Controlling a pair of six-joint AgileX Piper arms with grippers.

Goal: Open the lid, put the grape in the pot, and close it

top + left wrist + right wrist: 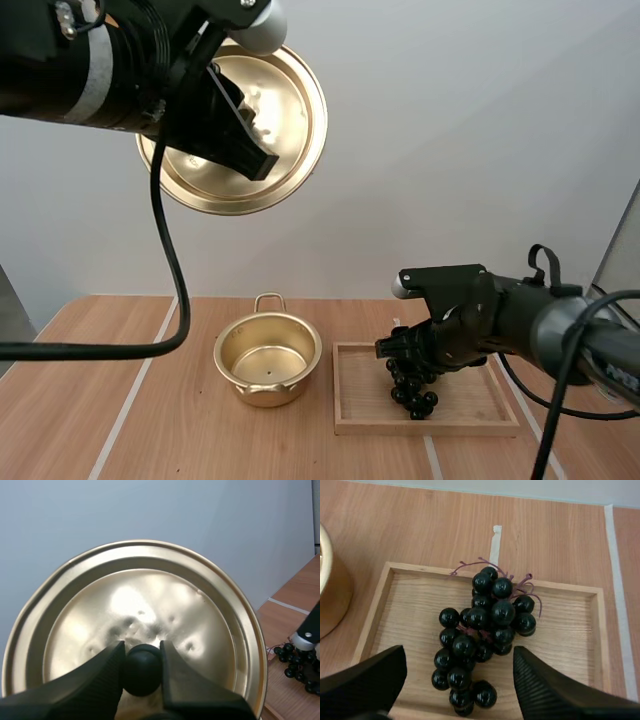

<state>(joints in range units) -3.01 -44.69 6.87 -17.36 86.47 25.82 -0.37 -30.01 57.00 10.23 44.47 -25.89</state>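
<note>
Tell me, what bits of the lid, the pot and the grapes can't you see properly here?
1. High view: the lid's knob is hidden behind the left gripper pinching it.
2. High view: the top of the grapes is covered by the open right gripper.
3. Right wrist view: most of the pot is cut off by the picture's edge.
4. Left wrist view: part of the lid's rim is behind the gripper's fingers.

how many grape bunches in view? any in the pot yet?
1. The bunch of grapes lies in the wooden tray, under the open right gripper. The pot beside the tray is empty; the left gripper holds the lid up.
</note>
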